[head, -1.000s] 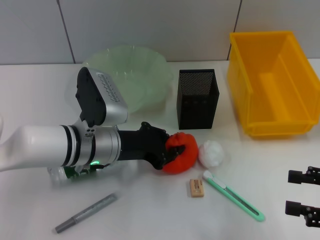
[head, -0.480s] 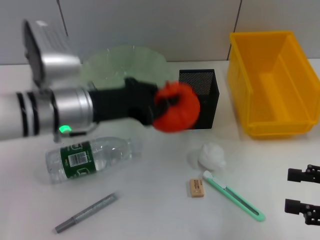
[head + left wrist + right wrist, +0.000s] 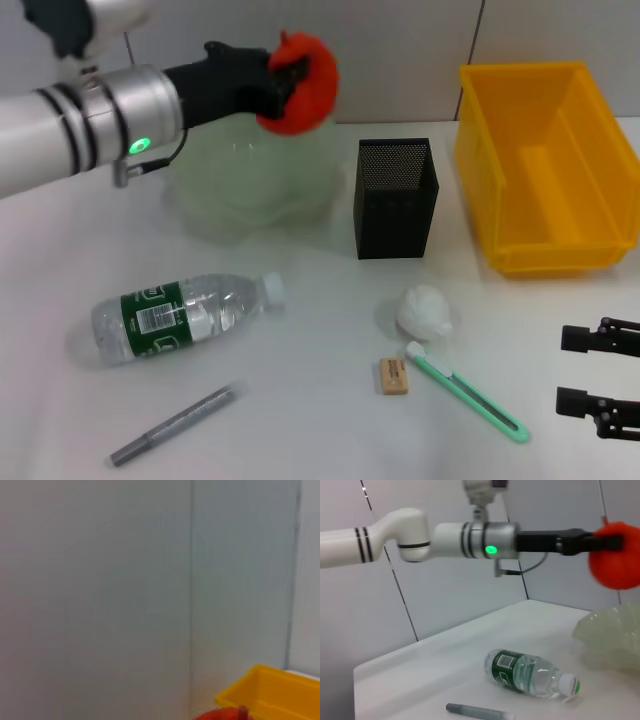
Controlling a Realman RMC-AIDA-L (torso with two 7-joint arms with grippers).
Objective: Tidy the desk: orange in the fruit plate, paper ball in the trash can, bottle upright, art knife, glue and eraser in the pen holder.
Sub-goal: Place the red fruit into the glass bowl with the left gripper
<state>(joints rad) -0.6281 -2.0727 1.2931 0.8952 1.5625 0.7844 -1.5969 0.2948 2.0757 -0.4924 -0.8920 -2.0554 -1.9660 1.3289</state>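
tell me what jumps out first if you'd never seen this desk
The bright orange fruit, clamped in the left gripper, hangs high above the pale green fruit plate. Next, the big yellow plastic bin at the far right. Then the clear plastic bottle with a green label, lying on its side front left.

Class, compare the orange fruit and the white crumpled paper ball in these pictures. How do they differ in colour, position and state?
The orange fruit is bright orange-red; the white crumpled paper ball is white. The fruit is lifted in the air, held by the left gripper above the pale green fruit plate; the paper ball rests untouched on the white desk. The fruit looks larger than the paper ball. Both are roughly round.
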